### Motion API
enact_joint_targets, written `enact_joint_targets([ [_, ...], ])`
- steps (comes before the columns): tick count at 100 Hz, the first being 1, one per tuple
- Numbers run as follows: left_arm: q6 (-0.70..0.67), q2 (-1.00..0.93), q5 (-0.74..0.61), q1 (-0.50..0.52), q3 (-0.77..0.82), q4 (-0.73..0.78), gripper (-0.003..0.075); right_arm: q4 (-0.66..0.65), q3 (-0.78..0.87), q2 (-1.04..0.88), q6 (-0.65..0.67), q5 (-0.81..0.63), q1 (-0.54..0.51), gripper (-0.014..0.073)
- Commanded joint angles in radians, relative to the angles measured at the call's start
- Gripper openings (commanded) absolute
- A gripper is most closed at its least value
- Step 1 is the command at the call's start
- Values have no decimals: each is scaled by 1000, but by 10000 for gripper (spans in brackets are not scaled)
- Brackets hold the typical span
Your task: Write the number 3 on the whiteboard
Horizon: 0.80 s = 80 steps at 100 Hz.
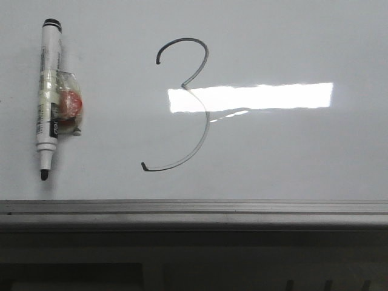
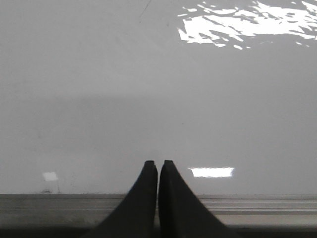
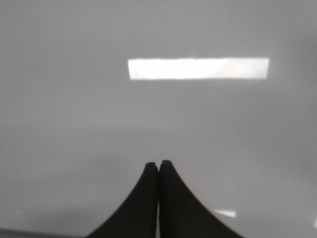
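Grey number 3 [image 1: 193, 100] on whiteboard [image 1: 291, 151]

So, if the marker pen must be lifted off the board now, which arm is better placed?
Probably the left. The marker pen lies on the left part of the whiteboard, left of the number 3. Both pairs of jaws are shut and empty and must open first.

Thin dark-grey number 3 [image 1: 188, 103], complete, on the glossy pale whiteboard [image 1: 291, 42], crossing a bright rectangular reflection.
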Motion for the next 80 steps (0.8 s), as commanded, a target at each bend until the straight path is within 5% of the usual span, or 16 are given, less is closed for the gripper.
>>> enact_joint_targets([
  [1,-9,-25,-57,-4,34,-5,-20,-9,24,-16,-3,18,-6,-54],
  [16,-9,-25,-57,-4,34,-5,-20,-9,24,-16,-3,131,-6,-54],
  [80,-9,-25,-57,-4,34,-5,-20,-9,24,-16,-3,131,-6,-54],
])
